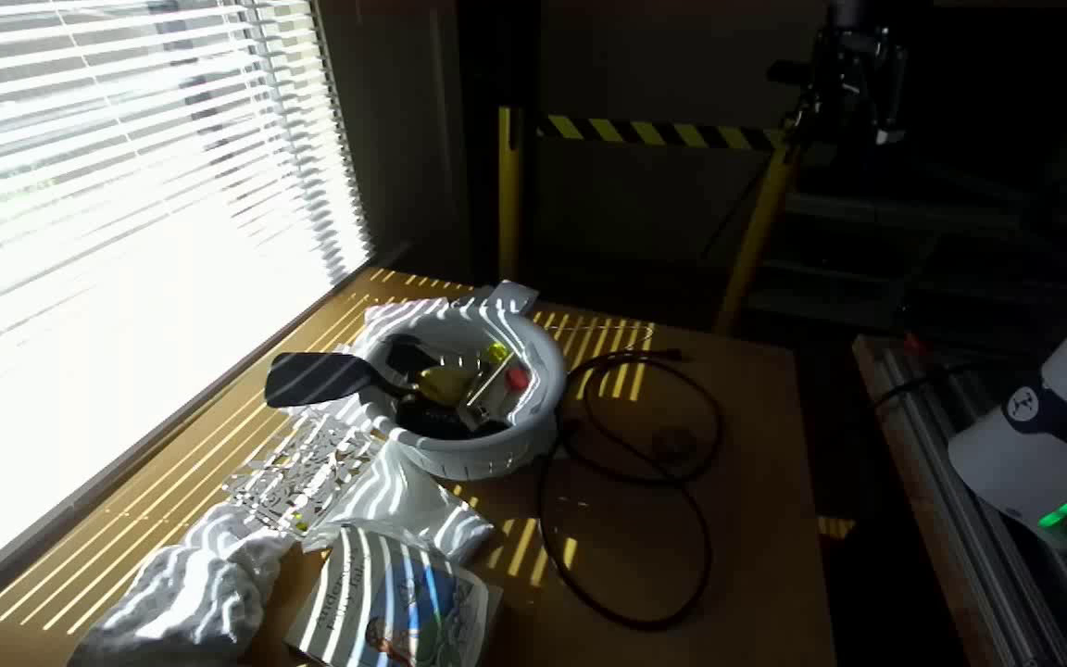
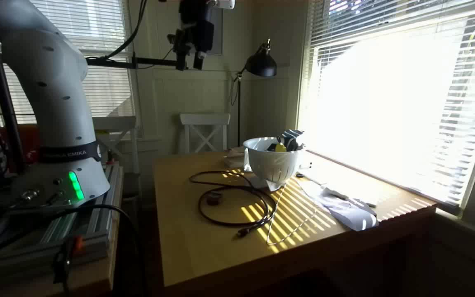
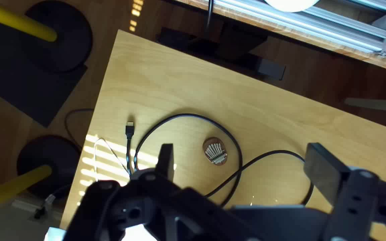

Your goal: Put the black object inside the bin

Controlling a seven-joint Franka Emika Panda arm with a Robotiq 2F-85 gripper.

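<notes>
The black object appears to be a long black cable (image 1: 709,556), lying in loose loops on the wooden table. It shows in an exterior view (image 2: 229,225) and the wrist view (image 3: 240,154), with a plug end (image 3: 130,130). The bin, a round white tub (image 1: 478,460), stands beside the cable and holds several items; it also shows in an exterior view (image 2: 272,167). My gripper (image 3: 243,164) is open and empty, high above the table; both exterior views show it raised (image 1: 841,130) (image 2: 190,64). The gripper body hides part of the cable in the wrist view.
A small brown thumb piano (image 3: 215,151) lies inside a cable loop. A black spatula (image 1: 320,378) sticks out over the bin's rim. A book (image 1: 395,602), a white cloth (image 1: 191,593) and plastic bags (image 1: 395,500) lie near the bin. A thin cord (image 2: 291,233) lies near the table edge.
</notes>
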